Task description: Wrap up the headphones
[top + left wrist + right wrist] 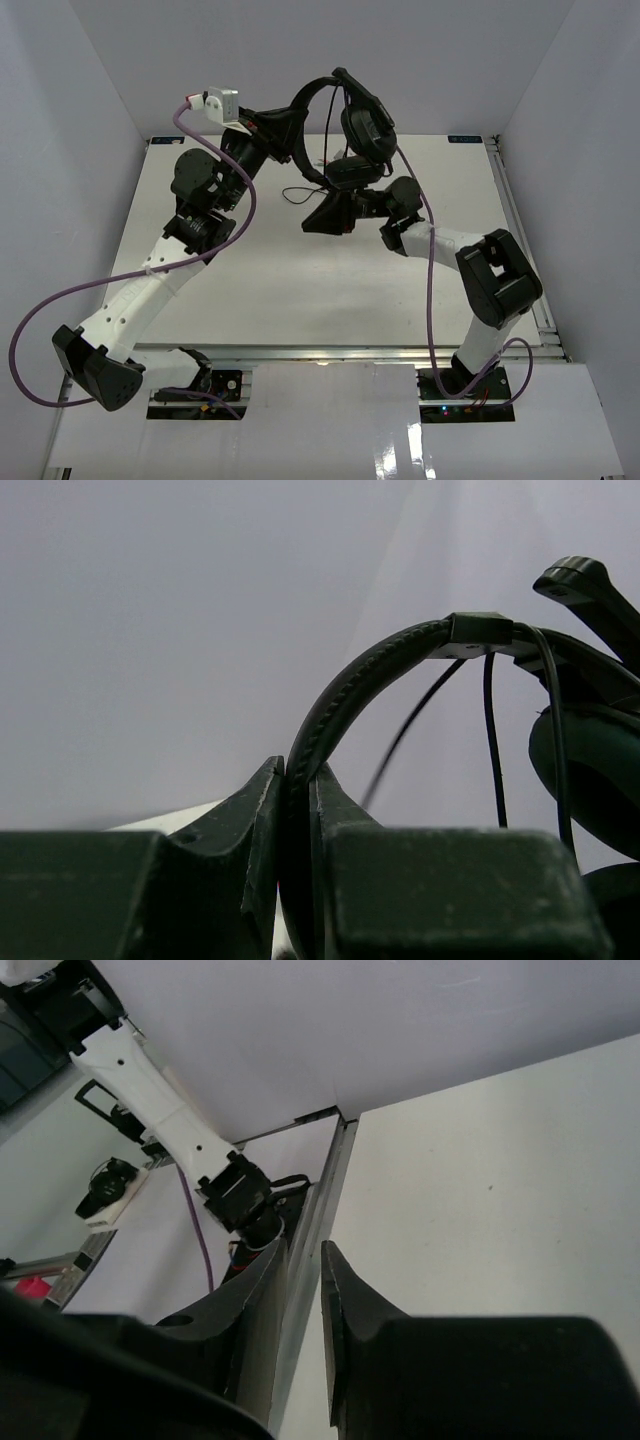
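The black headphones (345,110) hang in the air over the far middle of the table. My left gripper (283,128) is shut on the padded headband (350,690), which rises from between the jaws (298,775) and arches right to an earcup (590,770). Thin black cable (492,730) drops from the headband, and some lies in a loop on the table (300,190). My right gripper (325,218) sits just below the earcups. In the right wrist view its jaws (305,1255) stand a narrow gap apart with nothing between them.
The white table (330,290) is walled by pale panels at the back and on both sides. A metal rail (325,1175) runs along its edge. Purple arm cables (60,300) (430,290) loop off the left side and along the right arm.
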`<state>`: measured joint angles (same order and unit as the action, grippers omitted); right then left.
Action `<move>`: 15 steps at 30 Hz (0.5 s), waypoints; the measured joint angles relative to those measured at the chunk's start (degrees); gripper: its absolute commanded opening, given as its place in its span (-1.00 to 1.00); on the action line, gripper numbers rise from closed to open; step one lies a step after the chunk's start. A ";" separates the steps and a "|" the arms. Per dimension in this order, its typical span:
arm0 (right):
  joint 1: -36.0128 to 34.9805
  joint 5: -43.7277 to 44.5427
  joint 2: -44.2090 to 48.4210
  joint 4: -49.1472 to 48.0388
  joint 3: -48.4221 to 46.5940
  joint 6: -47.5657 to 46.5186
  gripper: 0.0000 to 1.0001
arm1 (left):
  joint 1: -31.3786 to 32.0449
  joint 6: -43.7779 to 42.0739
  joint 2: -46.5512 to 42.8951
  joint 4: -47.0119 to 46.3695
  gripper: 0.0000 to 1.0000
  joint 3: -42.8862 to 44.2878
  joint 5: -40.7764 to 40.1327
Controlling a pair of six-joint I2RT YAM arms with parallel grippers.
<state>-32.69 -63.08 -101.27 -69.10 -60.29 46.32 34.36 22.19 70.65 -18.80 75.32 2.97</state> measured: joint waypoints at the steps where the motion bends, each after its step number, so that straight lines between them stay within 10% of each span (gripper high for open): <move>1: -0.46 0.19 1.31 -1.11 2.52 0.33 -0.45 | 0.07 -0.57 0.34 0.49 -1.00 1.17 -2.32; 15: -7.24 0.88 15.11 10.48 14.36 -14.45 -0.64 | -5.05 -10.42 8.55 3.16 -1.00 14.53 -23.34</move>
<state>-39.93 -62.19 -86.16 -58.62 -45.93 31.87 29.30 11.76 79.21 -15.64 89.85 -20.37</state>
